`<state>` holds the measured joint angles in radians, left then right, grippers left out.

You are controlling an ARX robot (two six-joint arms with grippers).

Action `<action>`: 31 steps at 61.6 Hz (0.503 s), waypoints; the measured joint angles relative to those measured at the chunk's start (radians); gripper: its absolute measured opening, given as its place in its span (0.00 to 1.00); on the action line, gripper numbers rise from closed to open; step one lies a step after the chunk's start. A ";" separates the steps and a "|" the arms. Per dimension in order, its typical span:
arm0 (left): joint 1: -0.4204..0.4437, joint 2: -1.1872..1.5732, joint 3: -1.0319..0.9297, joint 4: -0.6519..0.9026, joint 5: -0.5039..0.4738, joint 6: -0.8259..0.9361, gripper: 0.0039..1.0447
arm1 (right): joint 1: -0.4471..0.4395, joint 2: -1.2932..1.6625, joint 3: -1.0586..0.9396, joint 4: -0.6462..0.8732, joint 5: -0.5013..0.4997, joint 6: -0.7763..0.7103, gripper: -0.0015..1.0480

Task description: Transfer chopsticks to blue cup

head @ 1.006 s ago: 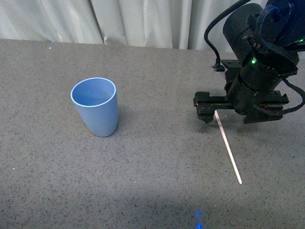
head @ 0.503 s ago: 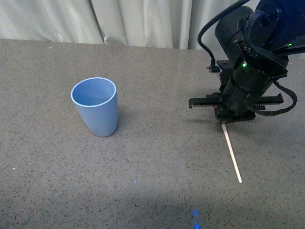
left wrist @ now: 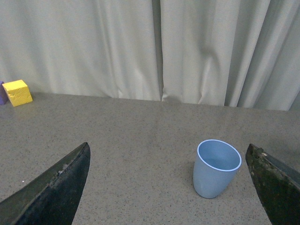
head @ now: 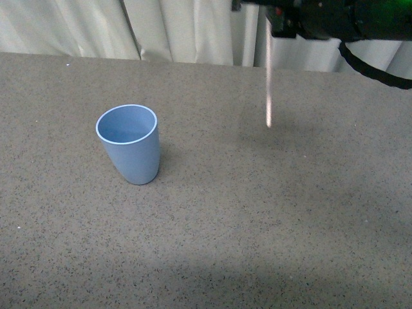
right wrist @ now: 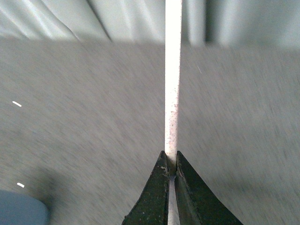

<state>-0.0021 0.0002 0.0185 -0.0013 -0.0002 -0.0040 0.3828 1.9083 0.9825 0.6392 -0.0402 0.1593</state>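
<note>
The blue cup stands upright and empty on the grey table, left of centre; it also shows in the left wrist view and as a corner in the right wrist view. My right gripper is at the top edge of the front view, shut on the chopsticks, a cream stick hanging straight down above the table, well right of the cup. In the right wrist view the stick is pinched between the gripper tips. My left gripper is open and empty, the cup ahead of it and lower down.
A grey speckled table runs to white curtains at the back. A yellow block and a purple object sit at the far table edge in the left wrist view.
My right gripper has lifted the chopsticks off the table, raised them high and moved left; the stick now hangs vertical instead of lying slanted. The cup has not moved.
</note>
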 joint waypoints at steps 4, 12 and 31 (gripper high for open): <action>0.000 0.000 0.000 0.000 0.000 0.000 0.94 | 0.023 0.000 -0.024 0.148 -0.055 -0.028 0.01; 0.000 0.000 0.000 0.000 0.000 0.000 0.94 | 0.076 0.018 -0.023 0.333 -0.145 -0.086 0.01; 0.000 0.000 0.000 0.000 0.000 0.000 0.94 | 0.188 0.131 0.121 0.352 -0.281 -0.093 0.01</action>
<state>-0.0021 0.0002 0.0185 -0.0013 -0.0002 -0.0040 0.5705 2.0392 1.1034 0.9916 -0.3210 0.0666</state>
